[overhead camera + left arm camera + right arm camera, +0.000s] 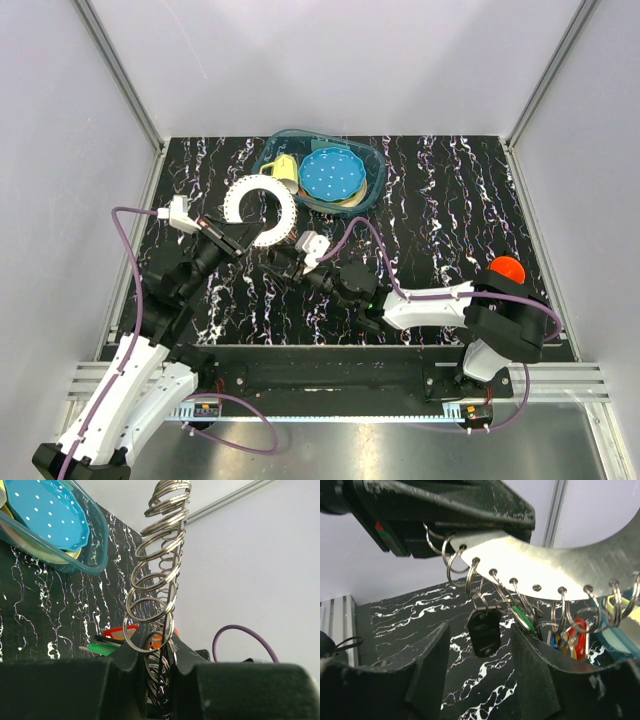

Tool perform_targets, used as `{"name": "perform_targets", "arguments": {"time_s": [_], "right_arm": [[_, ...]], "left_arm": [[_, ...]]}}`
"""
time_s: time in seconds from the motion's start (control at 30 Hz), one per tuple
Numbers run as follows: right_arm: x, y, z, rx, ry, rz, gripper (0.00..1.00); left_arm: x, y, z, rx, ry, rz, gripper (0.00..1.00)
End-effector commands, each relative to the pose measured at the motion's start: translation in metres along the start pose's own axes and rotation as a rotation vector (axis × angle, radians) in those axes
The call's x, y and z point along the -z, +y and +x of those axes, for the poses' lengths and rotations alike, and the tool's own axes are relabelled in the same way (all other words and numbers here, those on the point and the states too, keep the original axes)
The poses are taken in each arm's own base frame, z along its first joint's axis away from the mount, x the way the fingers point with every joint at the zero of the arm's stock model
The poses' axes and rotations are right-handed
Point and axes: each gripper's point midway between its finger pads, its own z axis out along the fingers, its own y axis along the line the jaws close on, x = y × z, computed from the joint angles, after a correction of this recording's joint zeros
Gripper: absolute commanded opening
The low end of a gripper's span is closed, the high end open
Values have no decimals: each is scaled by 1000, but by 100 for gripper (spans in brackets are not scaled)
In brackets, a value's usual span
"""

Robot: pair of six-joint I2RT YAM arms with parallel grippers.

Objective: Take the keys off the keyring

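Two arms meet near the middle of the black, white-veined table (450, 200) in the overhead view. The left gripper (238, 237) is clamped on the 6 o'clock end of the keyring (290, 205), a pale C-shaped band held above the surface. The right gripper (283, 262) sits just beside it at about 4 o'clock. At 2 o'clock from the ring stands a teal bin (372, 160) with a blue dotted plate (333, 172) and a yellow cup (283, 168) inside. Pale wall panels on aluminium posts close three sides.

From the left wrist, the keyring (155, 580) shows edge-on as a stack of split rings rising to 12 o'clock. The left gripper (159, 652) is pinched tight on its lower end. The keys (112, 642), with green, red and orange heads, hang at 8 o'clock.

From the right wrist, the keyring (560, 565) arcs across the top, one split ring in nearly every hole. The right gripper (479, 630) is spread wide, and a black-headed piece (484, 630) hangs between its fingers; whether it touches them I cannot tell. The keys (575, 640), green, red, yellow and blue, cluster at 4 o'clock.

The step appears to be the approach to a first pull, with nothing yet freed. Next, the right fingers likely need to close squarely on that hanging piece and work it around its split ring while the left holds firm.
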Motion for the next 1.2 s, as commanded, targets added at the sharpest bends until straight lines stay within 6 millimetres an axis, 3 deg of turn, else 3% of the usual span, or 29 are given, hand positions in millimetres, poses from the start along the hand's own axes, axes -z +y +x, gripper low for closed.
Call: {"name": "perform_targets", "arguments": {"time_s": [0.0, 0.27, 0.7, 0.93, 1.03, 1.17], "right_arm": [[-13, -7, -42, 22, -139, 67, 57], [-9, 0, -52, 17, -177, 38, 44], [-5, 3, -37, 11, -142, 22, 32], [-5, 2, -40, 17, -147, 24, 14], [-3, 2, -42, 15, -150, 24, 1], [5, -1, -38, 22, -107, 36, 0]], "left_arm": [[2, -20, -13, 4, -68, 84, 0], [4, -15, -13, 6, -78, 72, 0], [4, -14, -13, 4, -77, 67, 0], [6, -13, -14, -2, -88, 63, 0], [7, -11, -14, -10, -92, 60, 0], [8, 2, -12, -47, -94, 14, 0]]}}
